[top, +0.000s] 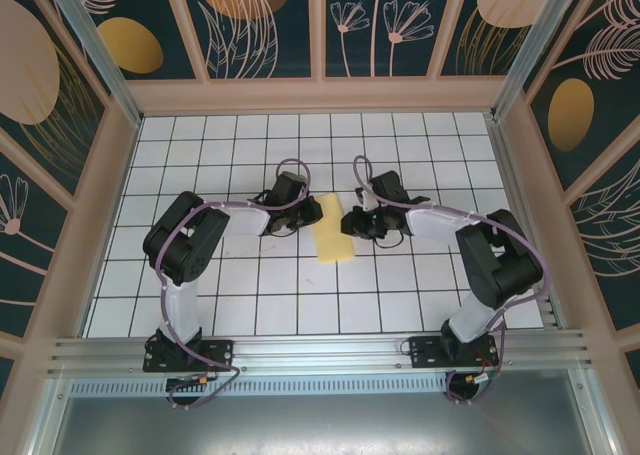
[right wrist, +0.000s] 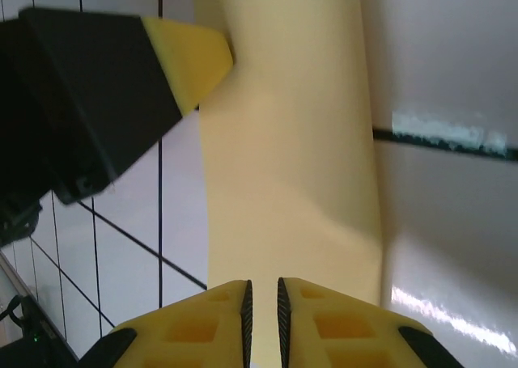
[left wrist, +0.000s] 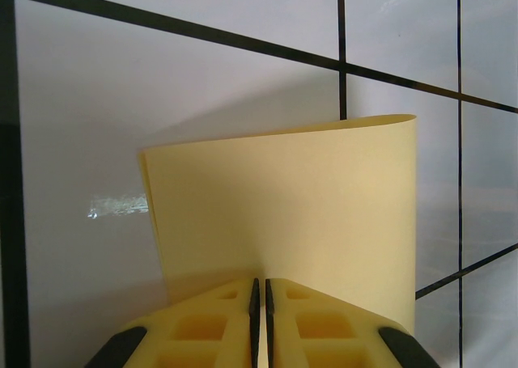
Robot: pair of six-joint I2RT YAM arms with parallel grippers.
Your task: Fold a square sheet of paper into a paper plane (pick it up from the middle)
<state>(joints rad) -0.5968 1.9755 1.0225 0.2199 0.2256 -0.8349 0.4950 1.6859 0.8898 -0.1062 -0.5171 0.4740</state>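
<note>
Lying folded over on the counter (top: 250,295) between the arms, the square sheet of paper (top: 333,237) should handle as thin, light, easily creased stock. The left pincer (left wrist: 260,303) is pressed together on one edge, and the right pincer (right wrist: 261,303) stands almost closed, holding nothing above the folded sheet. Take hold at the edges with light pressure, since any slip or squeeze is likely to leave a stray crease.

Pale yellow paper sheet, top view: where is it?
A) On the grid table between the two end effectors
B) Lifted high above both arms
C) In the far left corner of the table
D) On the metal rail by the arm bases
A: the pale yellow paper sheet lies mid-table on the white grid table, with the left end effector at one side and the right end effector at the other.
</note>
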